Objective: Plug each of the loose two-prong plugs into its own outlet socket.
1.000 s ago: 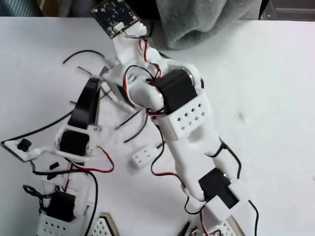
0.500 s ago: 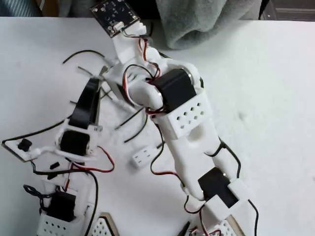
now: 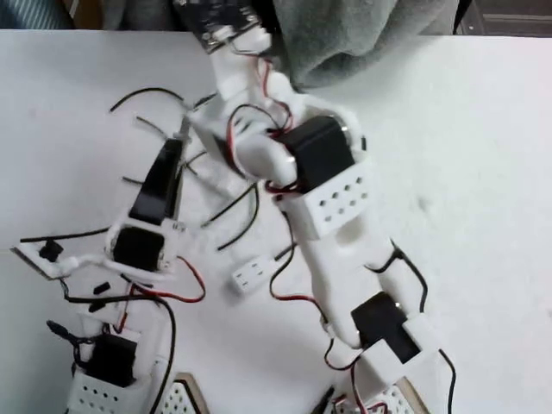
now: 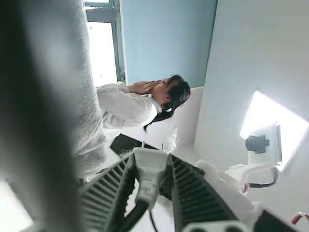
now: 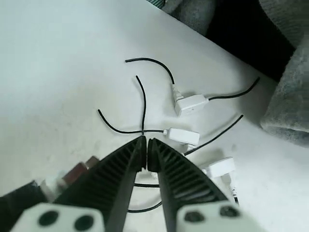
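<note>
Since a second ago the right arm [image 3: 328, 198] has moved a little, its upper end still at the far edge, and the left gripper [image 4: 150, 160] has shifted slightly. The left gripper pinches a white plug [image 4: 148, 178] between its ribbed jaws, with the black cord [image 4: 129, 217] trailing back from it. The right gripper [image 5: 146, 145] hangs over the table, its tips pressed together on nothing. Beyond those tips lie three plugs [image 5: 191, 104] with black cords, each plugged into a socket. The white socket block [image 3: 253, 274] lies on the table between the two arms.
</note>
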